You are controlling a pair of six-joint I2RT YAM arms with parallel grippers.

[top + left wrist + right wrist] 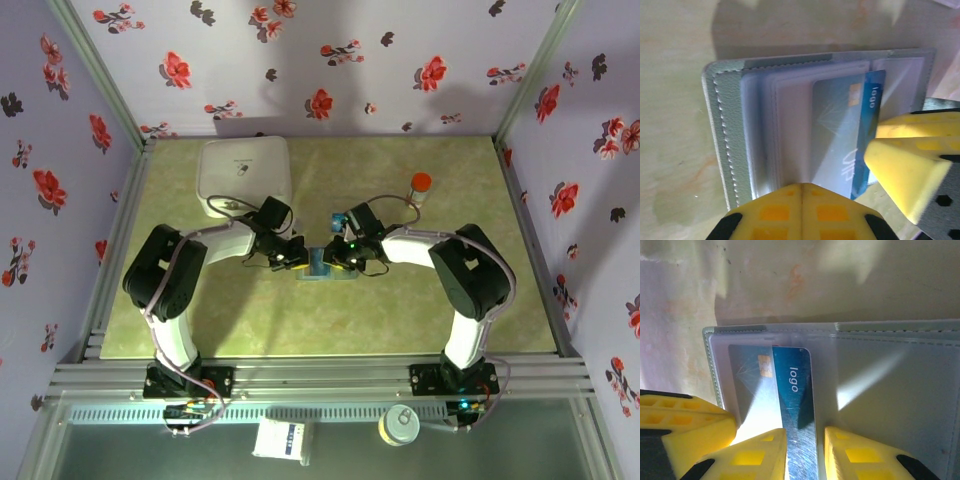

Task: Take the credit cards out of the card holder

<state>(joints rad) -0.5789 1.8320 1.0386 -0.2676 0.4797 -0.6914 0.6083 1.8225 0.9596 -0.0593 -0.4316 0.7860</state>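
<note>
Left hand pressed together, tips pinning holder edge to counter. Right hand slightly spread, straddling blue card, partly out of sleeve. Step: extracting another card. Next: close on card, pull straight along slot, holder held down.

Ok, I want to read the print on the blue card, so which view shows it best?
Right wrist: the blue-teal plastic card faces the camera, with its chip and "logo" print clear. Left wrist shows it slanted, its print sideways. In top external it is a tiny blue patch with no detail.
</note>
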